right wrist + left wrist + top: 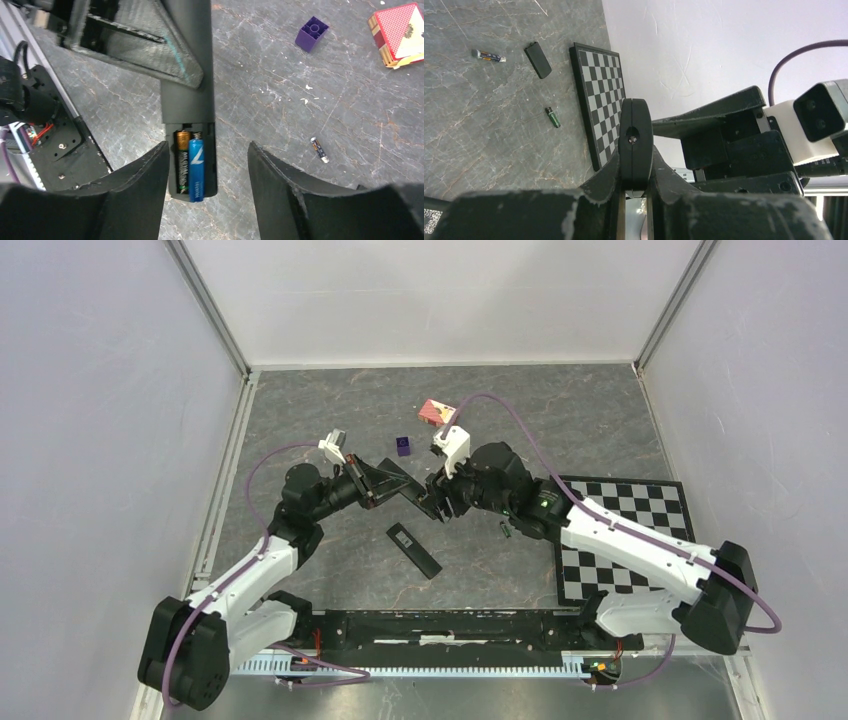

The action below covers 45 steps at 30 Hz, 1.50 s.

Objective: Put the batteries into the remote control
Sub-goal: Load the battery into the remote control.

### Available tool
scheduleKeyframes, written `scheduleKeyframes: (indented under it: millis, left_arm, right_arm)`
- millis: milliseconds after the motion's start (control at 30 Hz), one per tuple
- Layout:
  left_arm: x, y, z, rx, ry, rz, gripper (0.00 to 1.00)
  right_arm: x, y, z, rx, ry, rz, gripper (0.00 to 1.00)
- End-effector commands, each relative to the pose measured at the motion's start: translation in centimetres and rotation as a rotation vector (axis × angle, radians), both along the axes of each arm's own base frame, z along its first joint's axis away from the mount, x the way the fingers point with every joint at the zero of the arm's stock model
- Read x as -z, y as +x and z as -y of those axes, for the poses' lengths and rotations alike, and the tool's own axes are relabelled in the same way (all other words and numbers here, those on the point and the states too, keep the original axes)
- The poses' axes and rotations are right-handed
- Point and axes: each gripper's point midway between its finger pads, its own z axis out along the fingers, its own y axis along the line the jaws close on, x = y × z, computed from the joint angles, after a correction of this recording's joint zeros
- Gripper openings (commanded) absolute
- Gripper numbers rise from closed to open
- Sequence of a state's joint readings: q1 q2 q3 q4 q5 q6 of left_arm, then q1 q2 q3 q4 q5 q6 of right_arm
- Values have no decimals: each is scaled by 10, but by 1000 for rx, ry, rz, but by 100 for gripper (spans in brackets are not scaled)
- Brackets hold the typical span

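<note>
black remote control (187,95) on a grey worktop (280,100) veined in pale lines
the remote control's open end shows a bright blue battery (196,167) with white marks beside a black battery (182,162) with a coppery tip. elsewhere: a purple block (312,33), a red-and-white box (397,32) with a fine red pattern, a dark green battery (552,117), a black-and-white checkered board (599,90), and a loose battery (319,150) banded white, dark and orange.

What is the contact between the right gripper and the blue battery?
Apart. The right wrist view shows the blue battery lying in the remote control, with the right gripper open, its fingers clear on either side.
</note>
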State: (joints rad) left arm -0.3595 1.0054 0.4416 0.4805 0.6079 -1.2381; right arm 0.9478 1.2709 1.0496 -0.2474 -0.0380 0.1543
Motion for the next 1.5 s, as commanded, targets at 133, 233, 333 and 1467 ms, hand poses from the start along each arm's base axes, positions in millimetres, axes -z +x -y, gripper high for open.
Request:
scheduleKeyframes:
  millis: [133,233,333,1467]
  left_arm:
    - [-17,-1,-1,-14,-96,27,2]
    - [-19,-1,-2,-20,-113,23,2]
    - [-22,-1,-3,-24,-131,17,2]
    - [-37,-9,-10,-46,-224,57,2]
  right_arm:
    - [-35,-11,-10,56,261,-55,76]
    - [-39,-13,-6,113,355,-110,83]
    - [-46,-10,3,202,473,-149,88]
    - [-14,6,17,469,809,-457,38]
